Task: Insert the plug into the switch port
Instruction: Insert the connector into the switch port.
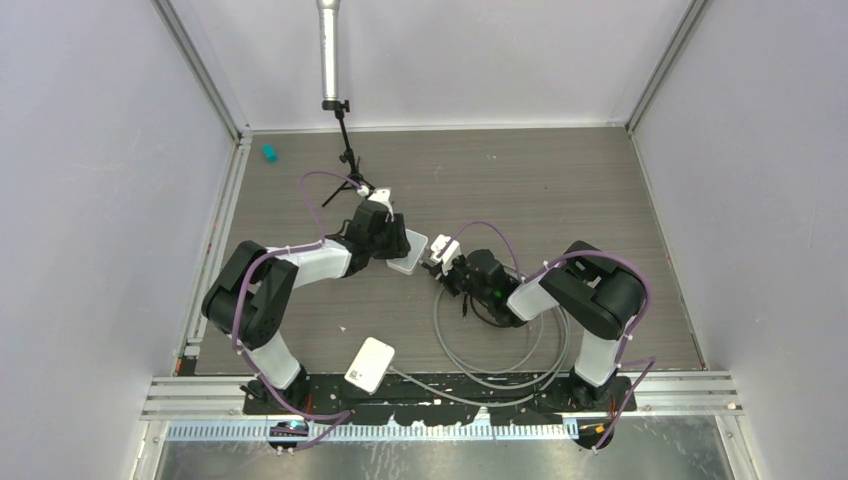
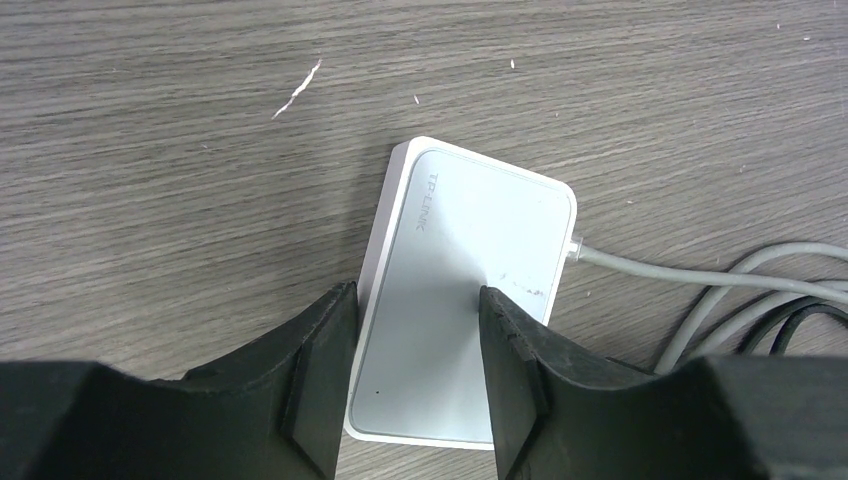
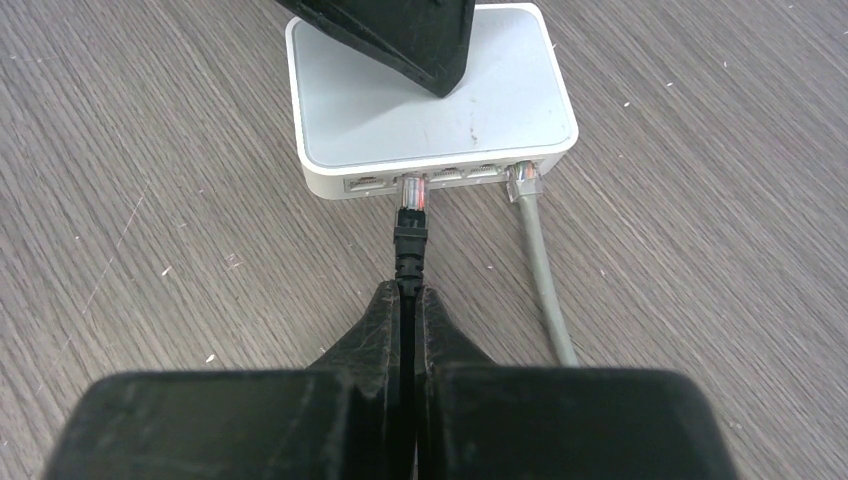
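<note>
Here we go: your right gripper (image 3: pixel 408 292) is pinched tight on the black cable (image 3: pixel 410 250), just behind the plug (image 3: pixel 412 192). The plug's clear tip sits right at the mouth of the second port from the left on the switch (image 3: pixel 430 100), dead ahead at 12 o'clock. I judge it not fully seated yet.

Push straight on toward 12, low and level with the table (image 3: pixel 150 200), so the tip doesn't ride up over the port's lip. Hold that pinch firm, because the cable may buckle between fingers and plug if you shove at an angle. Mind the gray cable (image 3: pixel 540 270) at 1 o'clock, already plugged into the rightmost port.

Your left gripper (image 2: pixel 415 292) is spread moderately. One finger (image 3: pixel 400 30) rests on the switch's lid and the other sits at its edge, bracing it rather than clamping it. Lean on that brace so the switch doesn't skid toward 12.

As for pose, the left arm (image 1: pixel 300 265) has its elbow out at 9 o'clock, its forearm reaching toward 3 and its wrist tipped down. The right arm (image 1: pixel 570 290) is folded, and its forearm runs low toward 10 o'clock.
</note>
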